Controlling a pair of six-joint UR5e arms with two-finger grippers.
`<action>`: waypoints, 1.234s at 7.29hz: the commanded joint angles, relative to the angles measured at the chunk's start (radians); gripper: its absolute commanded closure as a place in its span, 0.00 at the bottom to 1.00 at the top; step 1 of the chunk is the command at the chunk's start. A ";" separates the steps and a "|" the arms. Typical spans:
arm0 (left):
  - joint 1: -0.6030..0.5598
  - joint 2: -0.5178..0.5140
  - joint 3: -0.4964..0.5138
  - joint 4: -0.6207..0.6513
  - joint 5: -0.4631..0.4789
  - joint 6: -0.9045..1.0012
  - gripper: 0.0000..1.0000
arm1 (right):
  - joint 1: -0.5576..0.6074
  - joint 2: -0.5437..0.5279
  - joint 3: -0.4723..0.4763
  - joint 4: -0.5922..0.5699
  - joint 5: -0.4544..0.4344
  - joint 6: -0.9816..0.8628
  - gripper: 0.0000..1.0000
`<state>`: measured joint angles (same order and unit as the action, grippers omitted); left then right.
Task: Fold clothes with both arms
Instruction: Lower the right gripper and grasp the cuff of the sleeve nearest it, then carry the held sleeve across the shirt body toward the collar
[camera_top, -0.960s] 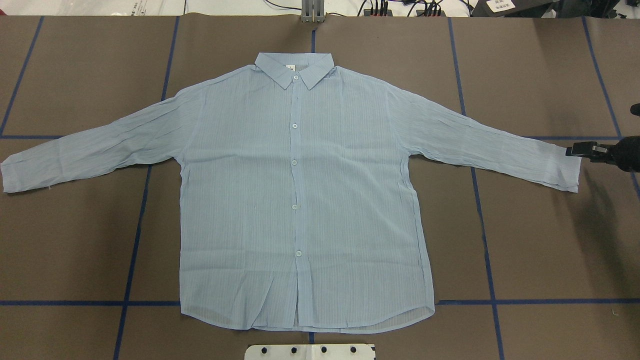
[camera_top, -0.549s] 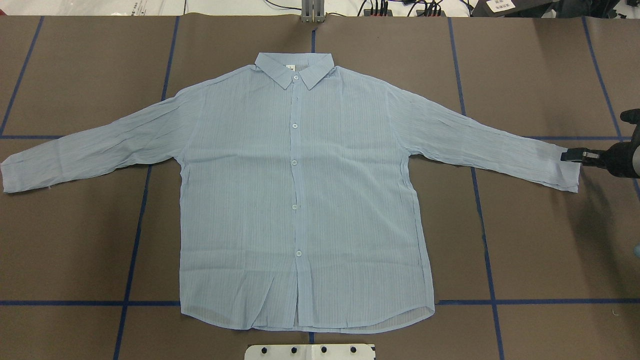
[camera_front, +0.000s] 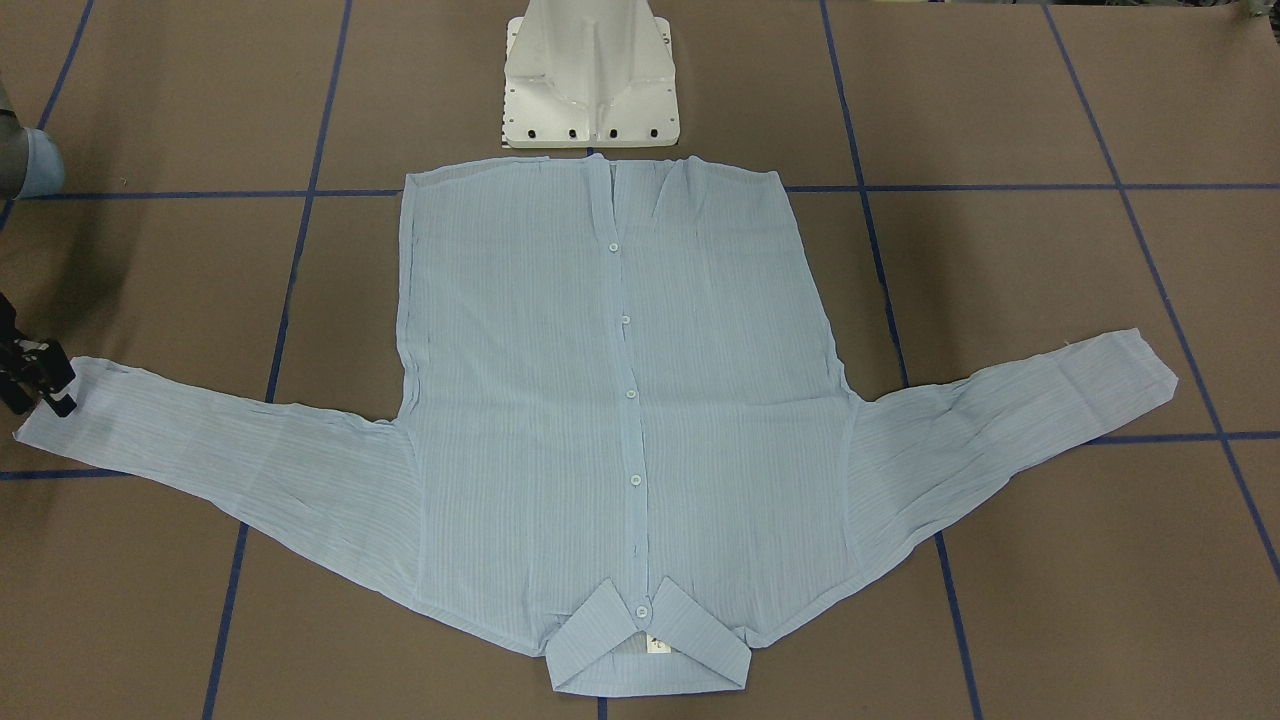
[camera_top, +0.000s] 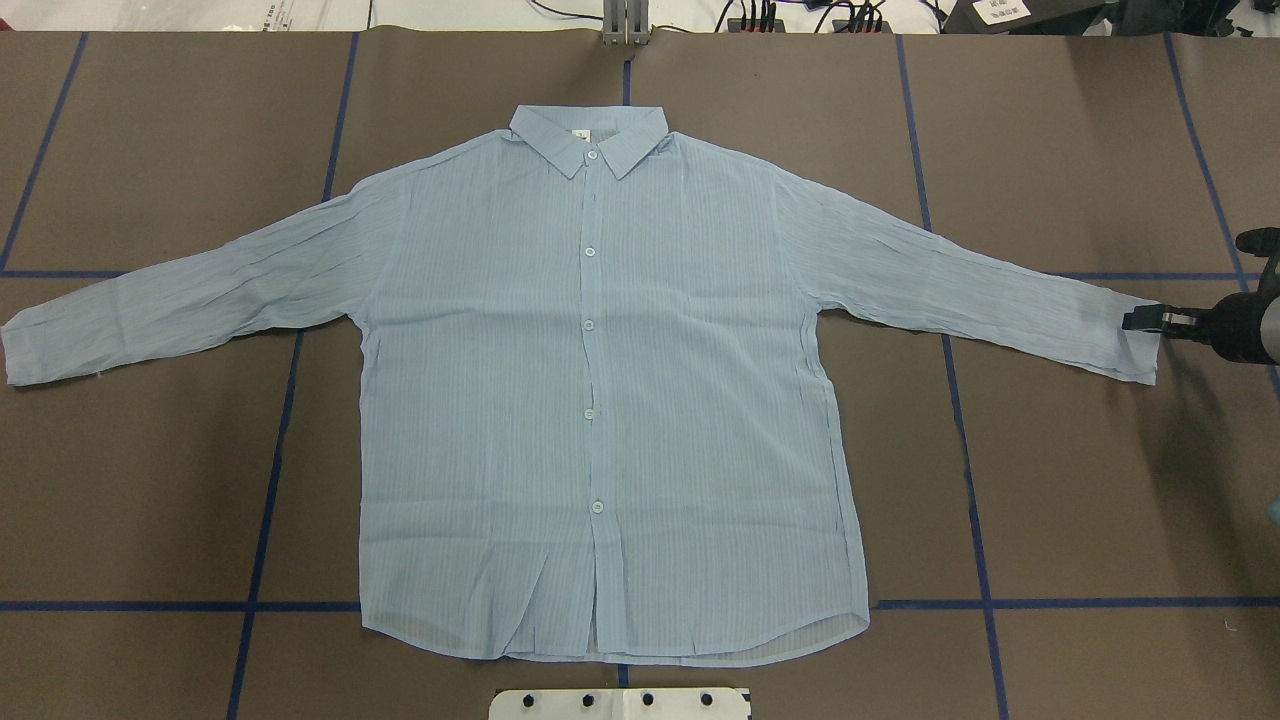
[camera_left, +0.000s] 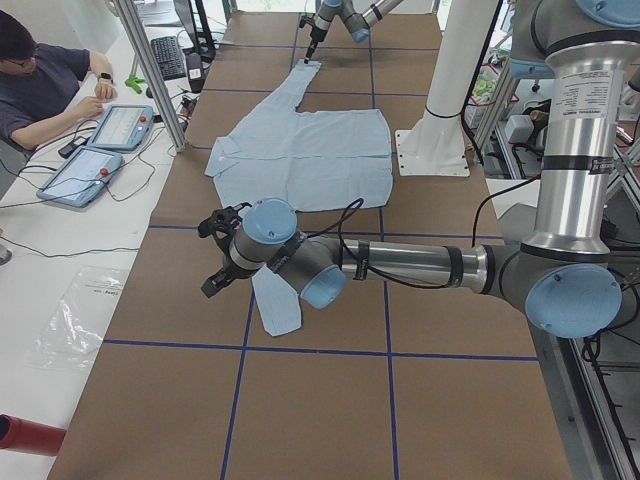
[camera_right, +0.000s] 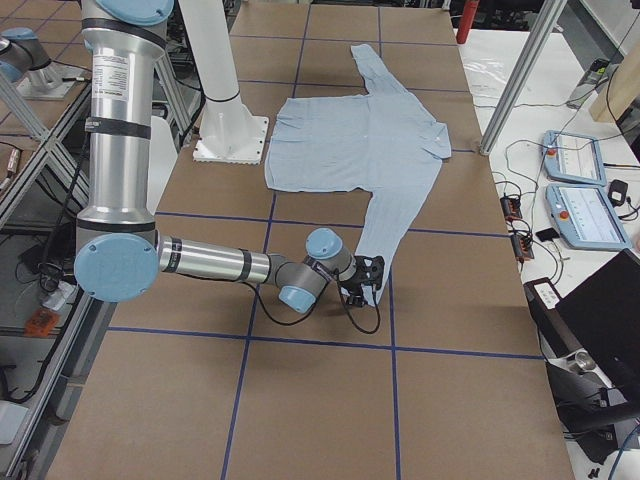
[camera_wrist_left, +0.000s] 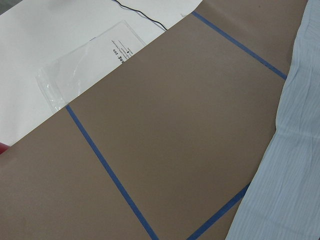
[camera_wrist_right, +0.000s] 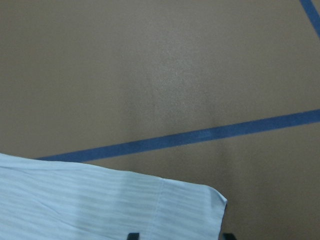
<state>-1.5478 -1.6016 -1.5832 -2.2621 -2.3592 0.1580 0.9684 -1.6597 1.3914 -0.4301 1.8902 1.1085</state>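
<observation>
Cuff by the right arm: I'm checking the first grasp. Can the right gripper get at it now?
Probably yes. The right gripper is open right at the cuff, which lies flat, and nothing stands between them.

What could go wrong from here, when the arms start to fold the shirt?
1. The right claw straddles only the edge of the thin cuff; closing may catch too little, and it may slip out.
2. The left claw is off the other sleeve, so the fold may start unevenly.
</observation>
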 joint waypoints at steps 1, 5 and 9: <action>0.000 0.000 0.000 0.000 0.000 0.000 0.00 | 0.000 0.000 0.000 0.001 -0.002 -0.001 1.00; 0.000 0.000 0.000 0.000 0.000 0.000 0.00 | 0.001 0.018 0.036 -0.004 -0.006 -0.007 1.00; 0.000 0.002 0.000 0.000 0.000 -0.002 0.00 | -0.020 0.301 0.118 -0.012 -0.077 0.007 1.00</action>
<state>-1.5477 -1.6001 -1.5830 -2.2626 -2.3593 0.1577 0.9621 -1.4771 1.5131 -0.4350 1.8261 1.1090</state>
